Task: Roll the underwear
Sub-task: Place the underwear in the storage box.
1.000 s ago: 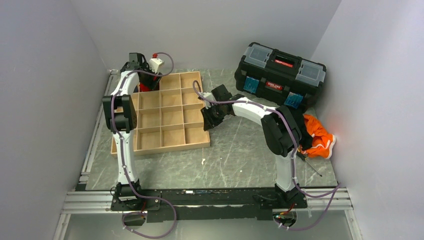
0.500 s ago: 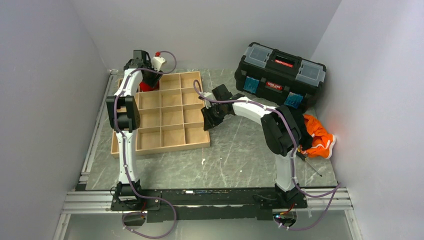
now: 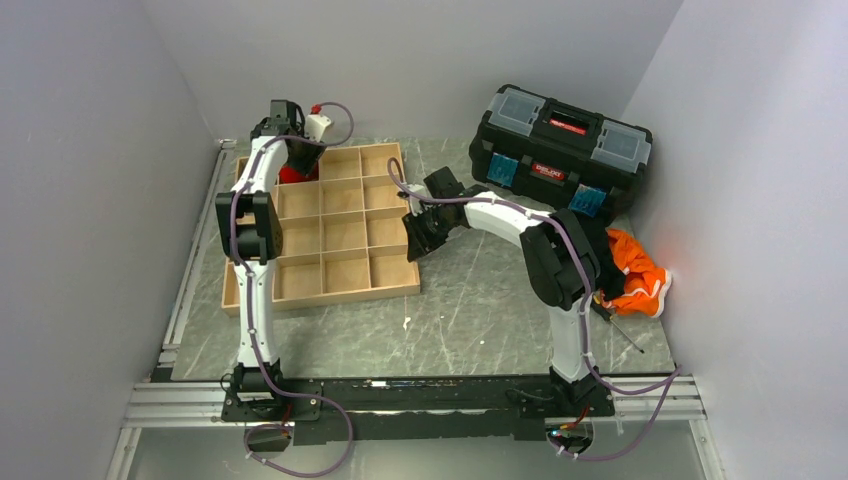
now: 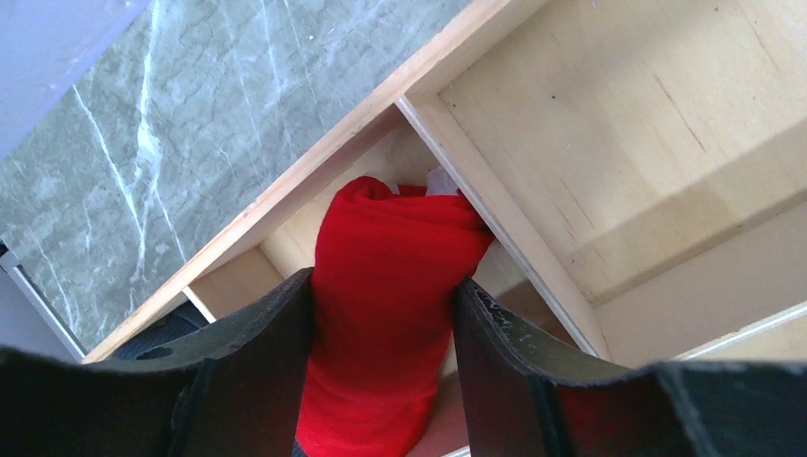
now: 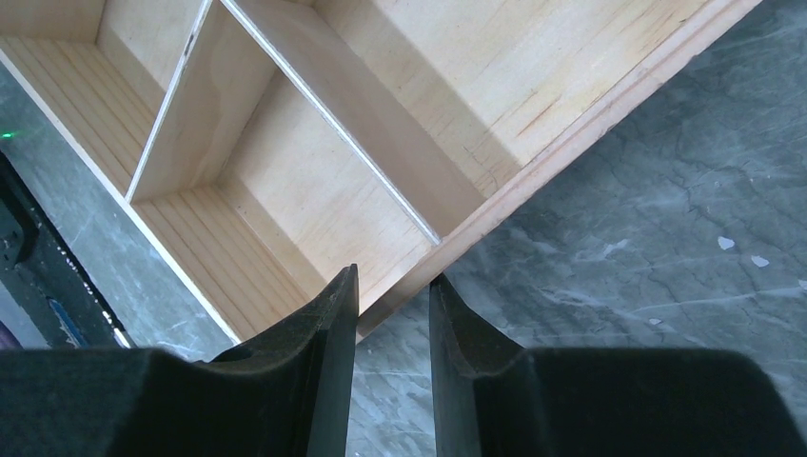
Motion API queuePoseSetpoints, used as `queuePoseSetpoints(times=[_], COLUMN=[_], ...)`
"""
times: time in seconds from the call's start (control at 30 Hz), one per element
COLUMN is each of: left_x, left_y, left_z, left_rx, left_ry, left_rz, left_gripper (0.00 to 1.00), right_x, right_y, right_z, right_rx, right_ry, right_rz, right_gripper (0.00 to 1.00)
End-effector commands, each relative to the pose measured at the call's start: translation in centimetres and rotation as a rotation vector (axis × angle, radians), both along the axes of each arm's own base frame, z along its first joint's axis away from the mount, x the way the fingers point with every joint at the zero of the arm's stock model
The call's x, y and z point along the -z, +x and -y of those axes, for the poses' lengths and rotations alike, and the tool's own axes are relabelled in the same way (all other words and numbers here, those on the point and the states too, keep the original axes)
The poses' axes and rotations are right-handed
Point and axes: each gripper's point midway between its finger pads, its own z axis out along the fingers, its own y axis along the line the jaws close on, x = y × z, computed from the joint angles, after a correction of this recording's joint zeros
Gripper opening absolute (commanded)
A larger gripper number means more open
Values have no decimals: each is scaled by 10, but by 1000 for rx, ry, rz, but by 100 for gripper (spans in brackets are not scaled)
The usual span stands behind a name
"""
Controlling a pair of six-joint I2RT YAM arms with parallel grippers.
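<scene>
The underwear [image 4: 381, 286] is a rolled red bundle, and my left gripper [image 4: 381, 281] is closing on it. It lies in the second compartment from the left in the back row of the wooden tray [image 4: 314, 157]. In the top view the left gripper [image 3: 297, 163] is over that compartment and red fabric [image 3: 287, 175] shows below it. My right gripper [image 5: 392, 276] has its fingers closed narrowly on the tray's right outer wall [image 5: 533, 157]. In the top view the right gripper [image 3: 415, 240] is at the tray's right edge.
The wooden tray [image 3: 320, 297] with several compartments lies at centre left. A black toolbox [image 3: 560, 145] stands at the back right. An orange cloth [image 3: 640, 275] lies by the right wall. Marble tabletop [image 3: 480, 310] lies in front of the tray.
My left gripper has closed further over the second compartment from the left in the tray's back row with the red bundle in it. The right arm has not moved.
</scene>
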Motion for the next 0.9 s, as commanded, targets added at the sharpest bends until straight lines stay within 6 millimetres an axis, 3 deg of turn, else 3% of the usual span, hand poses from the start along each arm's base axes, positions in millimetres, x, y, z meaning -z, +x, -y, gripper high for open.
queuePoseSetpoints(times=[0.0, 0.47, 0.63, 0.87], left_x=[13, 26, 27, 24], left_y=[-22, -39, -39, -35], left_z=[-9, -12, -21, -12], left_rx=[-107, -314, -392, -485], left_ry=[-51, -303, -408, -576], left_rz=[-111, -213, -228, -250], left_gripper=[56, 46, 40, 35], right_x=[37, 37, 39, 40], right_y=[-11, -50, -61, -68], right_z=[-5, -26, -34, -41], right_rx=[-61, -118, -134, -159], right_ry=[-26, -3, 15, 19], right_rz=[-35, -61, -84, -88], right_gripper=[0, 0, 0, 0])
